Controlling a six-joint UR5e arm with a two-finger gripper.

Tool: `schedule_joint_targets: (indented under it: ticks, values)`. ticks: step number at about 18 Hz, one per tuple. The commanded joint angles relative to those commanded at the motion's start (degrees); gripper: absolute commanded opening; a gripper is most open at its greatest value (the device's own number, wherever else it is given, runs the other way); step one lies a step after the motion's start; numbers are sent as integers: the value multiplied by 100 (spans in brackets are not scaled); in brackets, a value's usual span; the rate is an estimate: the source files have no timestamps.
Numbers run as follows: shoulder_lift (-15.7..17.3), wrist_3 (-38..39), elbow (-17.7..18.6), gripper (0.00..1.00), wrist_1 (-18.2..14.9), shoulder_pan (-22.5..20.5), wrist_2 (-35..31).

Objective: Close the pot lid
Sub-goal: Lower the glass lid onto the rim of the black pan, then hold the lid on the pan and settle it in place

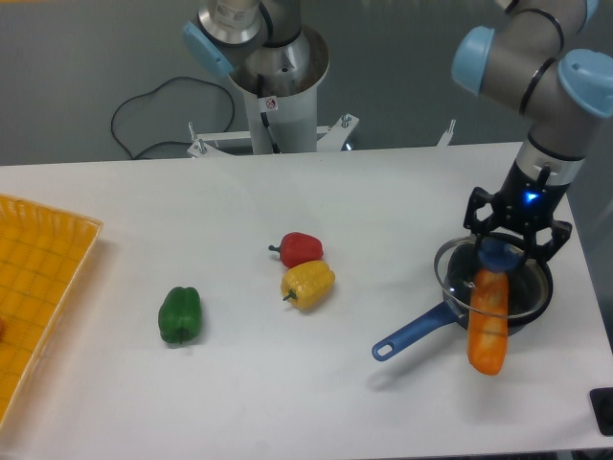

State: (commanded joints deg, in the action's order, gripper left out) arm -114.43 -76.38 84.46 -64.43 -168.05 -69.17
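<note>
Pincer (505, 251) clamps the pot lid's (490, 281) blue knob above the pot (533, 305).

Green pepper (179, 314), red pepper (301, 248) touching yellow pepper (307, 284), orange tray (38, 287).

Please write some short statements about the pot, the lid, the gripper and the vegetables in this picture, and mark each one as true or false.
1. The gripper holds the pot lid by its blue knob. True.
2. The pot lid lies flat on the table beside the green pepper. False: it is at the pot, far to the right of that pepper.
3. An orange carrot leans over the near rim of the pot. True.
4. The red pepper is inside the pot. False: it is on the table, next to the yellow pepper.
5. The pot's handle is red. False: it is blue.
</note>
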Motion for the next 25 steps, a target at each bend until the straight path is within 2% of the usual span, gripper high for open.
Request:
schedule_joint_targets:
  ticks: [7,10,20,25]
  values:
    - [-176,9,-149,43,79,-18,9]
    - [-281,26,-141,43,246,-18,0]
    - [-334,26,-106,43,273,-26,0]
    - [-352,26,-62,43,396,-44,0]
